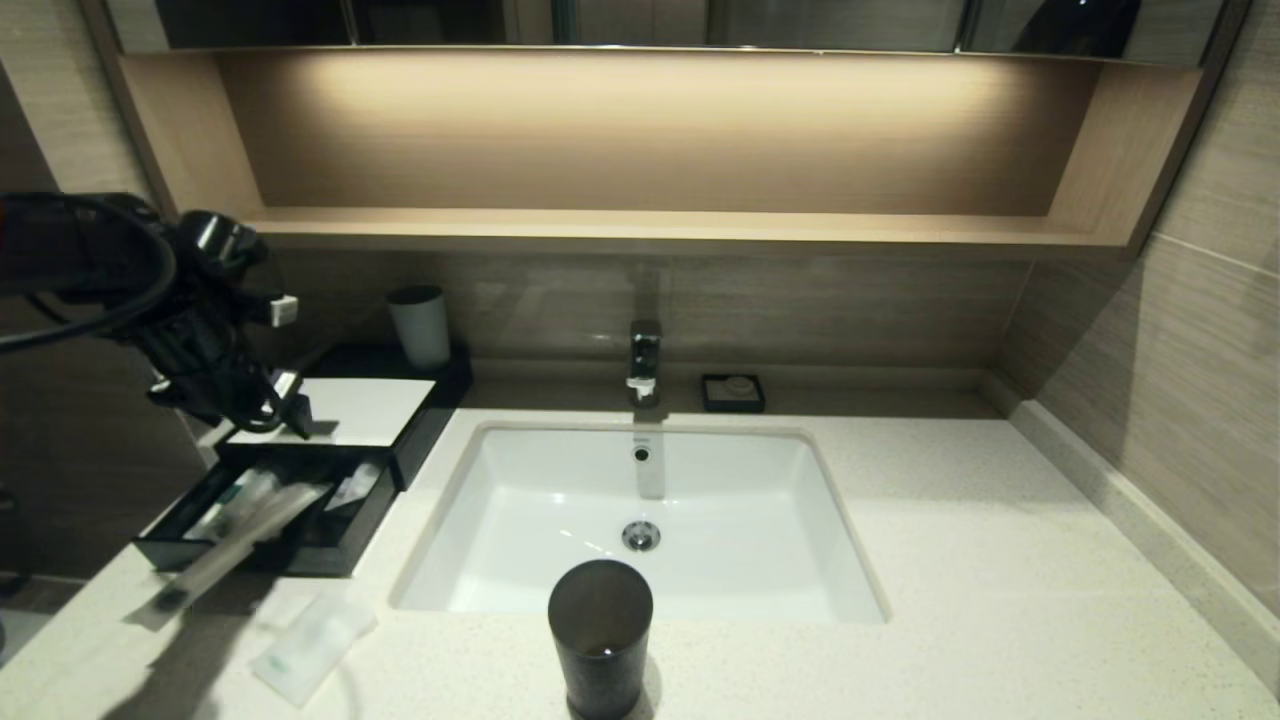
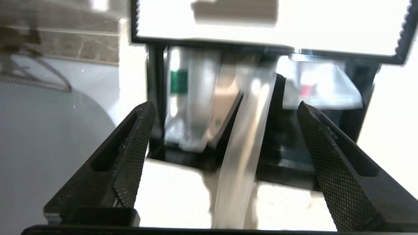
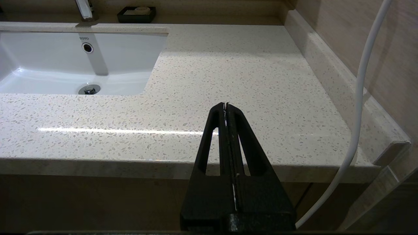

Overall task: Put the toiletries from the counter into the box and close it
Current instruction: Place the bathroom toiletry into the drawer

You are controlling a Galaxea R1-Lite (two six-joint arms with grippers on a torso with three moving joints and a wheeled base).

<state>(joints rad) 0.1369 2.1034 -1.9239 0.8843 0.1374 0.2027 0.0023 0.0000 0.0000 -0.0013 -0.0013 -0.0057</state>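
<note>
Head view: the left gripper (image 1: pixel 285 410) hangs over the flat black box (image 1: pixel 300 470) at nine o'clock, fingers spread wide, holding nothing. A slender clear-wrapped packet (image 1: pixel 235 550) overhangs the open drawer; it may jam closing. The filmy sachet (image 1: pixel 310 645) lies on the speckled counter (image 1: pixel 950 560). The right gripper (image 3: pixel 226 106) idles, pinched together.

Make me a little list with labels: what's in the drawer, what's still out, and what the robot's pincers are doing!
drawer: box drawer pulled open
in drawer: wrapped packets; one long packet pokes over the front edge
still out: small sachet on the counter
left pincer: open, above the drawer, holding nothing
right pincer: shut, parked by the counter's front edge
</note>
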